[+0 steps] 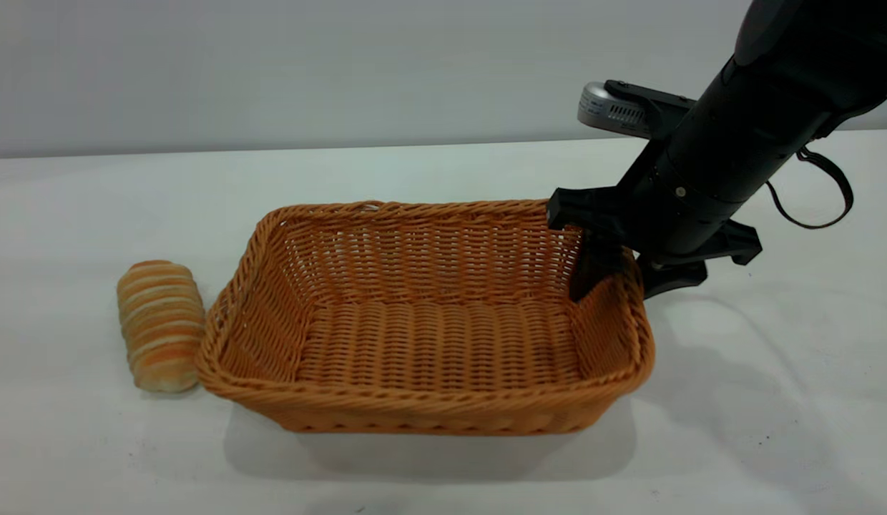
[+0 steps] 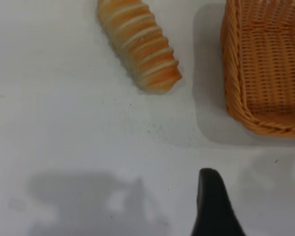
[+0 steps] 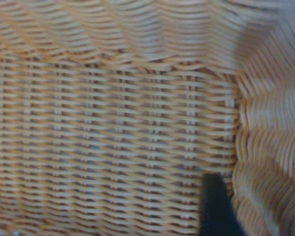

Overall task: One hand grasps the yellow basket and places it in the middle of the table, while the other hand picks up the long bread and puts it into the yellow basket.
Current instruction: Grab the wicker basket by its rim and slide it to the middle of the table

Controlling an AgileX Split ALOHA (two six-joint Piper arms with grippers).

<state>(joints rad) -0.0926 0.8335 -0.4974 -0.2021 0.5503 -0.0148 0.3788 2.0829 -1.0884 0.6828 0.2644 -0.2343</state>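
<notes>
The yellow basket sits in the middle of the table. My right gripper is half open on its right wall, one finger inside and the other outside the rim. The right wrist view shows the basket's weave close up, with one dark finger against the wall. The long bread lies on the table just left of the basket, close to its left rim. My left gripper is out of the exterior view; its wrist view shows one finger above bare table, short of the bread and a basket corner.
The black right arm with its cable loop reaches down from the upper right. A pale wall stands behind the table's far edge. White tabletop lies in front of and to the right of the basket.
</notes>
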